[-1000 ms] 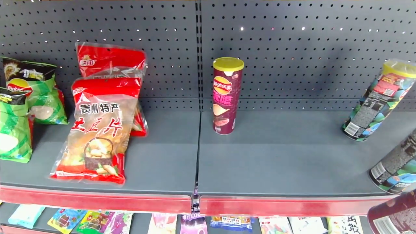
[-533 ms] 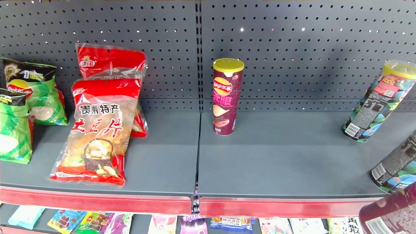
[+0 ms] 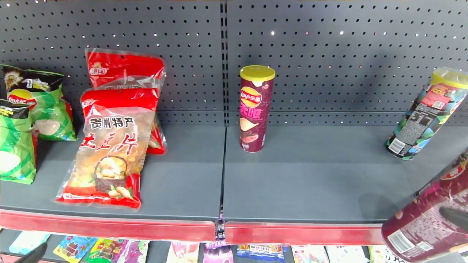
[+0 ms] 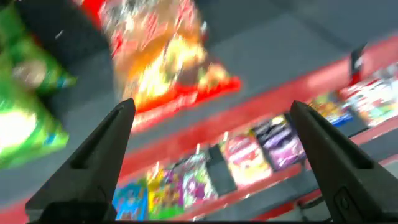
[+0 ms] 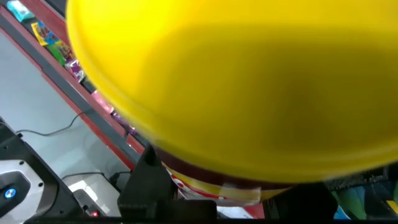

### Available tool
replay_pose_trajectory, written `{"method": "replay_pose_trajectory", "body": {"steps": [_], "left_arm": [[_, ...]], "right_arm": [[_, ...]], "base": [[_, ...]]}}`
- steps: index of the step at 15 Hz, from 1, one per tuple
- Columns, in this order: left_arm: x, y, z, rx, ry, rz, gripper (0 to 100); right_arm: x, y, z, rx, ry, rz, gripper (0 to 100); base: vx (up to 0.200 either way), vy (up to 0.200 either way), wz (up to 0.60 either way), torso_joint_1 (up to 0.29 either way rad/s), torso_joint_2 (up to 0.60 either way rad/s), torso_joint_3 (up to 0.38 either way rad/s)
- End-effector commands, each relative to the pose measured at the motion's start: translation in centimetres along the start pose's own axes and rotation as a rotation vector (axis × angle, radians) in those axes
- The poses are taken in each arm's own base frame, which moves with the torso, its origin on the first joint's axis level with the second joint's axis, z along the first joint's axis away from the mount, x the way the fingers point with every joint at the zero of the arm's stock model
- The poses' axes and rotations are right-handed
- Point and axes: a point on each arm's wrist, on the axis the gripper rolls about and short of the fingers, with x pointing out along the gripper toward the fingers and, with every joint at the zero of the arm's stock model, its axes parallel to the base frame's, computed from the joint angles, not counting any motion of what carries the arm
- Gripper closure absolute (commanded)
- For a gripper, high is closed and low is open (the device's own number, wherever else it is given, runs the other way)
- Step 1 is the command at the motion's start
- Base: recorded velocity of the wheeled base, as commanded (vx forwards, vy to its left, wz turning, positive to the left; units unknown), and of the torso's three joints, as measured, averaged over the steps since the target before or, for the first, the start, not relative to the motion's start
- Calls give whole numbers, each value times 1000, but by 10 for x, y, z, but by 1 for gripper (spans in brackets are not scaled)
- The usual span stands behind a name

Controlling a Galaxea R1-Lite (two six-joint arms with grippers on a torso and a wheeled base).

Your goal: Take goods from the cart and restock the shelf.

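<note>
At your 4 o'clock, the maroon cardboard chip can (image 3: 420, 223) carries white print and a plain yellow plastic lid (image 5: 249, 87). A second maroon tube (image 3: 255, 117) with a yellow cap stands at centre. Red-and-clear plastic potato bags (image 3: 109, 149) and green striped crisp bags (image 3: 16, 146) sit at 9 o'clock on the dark grey metal shelf (image 3: 310, 175).

The left gripper (image 4: 211, 104) has two matte black fingers (image 4: 93, 168). Each finger is a flat wedge, broad at the base and narrowing to a blunt tip, with a straight, smooth inner face. One finger carries a small round mark near its base. The fingers (image 5: 147, 182) of the right gripper (image 5: 227, 199) are also black, with angular edges; in the head view one appears as a dark tapered strip.
</note>
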Motion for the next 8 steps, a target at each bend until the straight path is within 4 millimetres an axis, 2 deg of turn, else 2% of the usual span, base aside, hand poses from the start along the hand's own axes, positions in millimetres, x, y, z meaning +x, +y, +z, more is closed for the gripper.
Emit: {"method": "replay_pose_trajectory", "body": {"steps": [1,2,3,4,5,8], "left_arm": [[75,23,35,-29,23,-191,0],[95,18,41,-66,28,-352,0],[111,15,48,-113,34,-437,0],[123,14,55,-125,43,-460,0],[148,9,66,-119,51,-512,0],[204,8,88,-112,10,-571,0]], "right_arm": [[8,-2,0,4,30,7,100],[8,-3,0,5,31,-2,100],[8,-2,-1,13,36,-4,100],[9,-2,-2,15,41,-3,100],[9,-2,-2,25,42,-2,100],[10,-3,0,51,39,-4,100]], "base": [[0,0,0,0,0,0],[0,0,0,0,0,0],[0,0,0,0,0,0],[0,0,0,0,0,0],[0,0,0,0,0,0],[0,0,0,0,0,0]]}}
